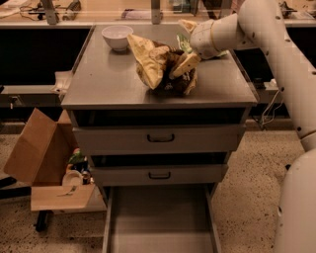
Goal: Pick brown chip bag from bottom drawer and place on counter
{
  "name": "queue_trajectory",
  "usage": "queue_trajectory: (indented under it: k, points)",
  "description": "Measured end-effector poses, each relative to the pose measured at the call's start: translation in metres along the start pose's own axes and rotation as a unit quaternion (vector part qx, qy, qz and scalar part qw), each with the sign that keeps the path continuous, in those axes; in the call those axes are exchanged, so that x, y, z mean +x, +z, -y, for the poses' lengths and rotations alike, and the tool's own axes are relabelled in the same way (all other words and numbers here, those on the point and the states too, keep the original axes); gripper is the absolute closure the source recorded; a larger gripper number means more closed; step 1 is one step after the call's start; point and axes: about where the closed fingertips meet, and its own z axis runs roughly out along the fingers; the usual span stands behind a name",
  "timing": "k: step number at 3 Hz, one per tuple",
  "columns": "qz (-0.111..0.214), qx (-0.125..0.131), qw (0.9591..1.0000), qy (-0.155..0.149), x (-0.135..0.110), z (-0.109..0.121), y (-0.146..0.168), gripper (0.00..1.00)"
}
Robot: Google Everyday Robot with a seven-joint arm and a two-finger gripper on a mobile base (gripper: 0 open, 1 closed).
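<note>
The brown chip bag (157, 69), dark brown and tan-yellow, rests crumpled on the grey counter (106, 81), right of centre. My gripper (186, 55) is at the bag's right upper side, touching it, with the white arm (276, 44) reaching in from the right. The bottom drawer (159, 222) is pulled out at the bottom of the view and its flat floor is bare.
A white bowl (117, 35) stands at the counter's back left. A bit of a light-green bag (182, 44) shows behind the gripper. Two shut drawer fronts with black handles (160, 138) sit below the counter. An open cardboard box (39, 148) stands on the left. A pale bench (98, 15) runs behind.
</note>
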Motion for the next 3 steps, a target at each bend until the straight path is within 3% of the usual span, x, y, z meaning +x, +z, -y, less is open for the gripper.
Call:
queue_trajectory:
  k: [3]
  points:
    - [0.004, 0.059, 0.9983, -0.003, -0.048, 0.053, 0.001, 0.0]
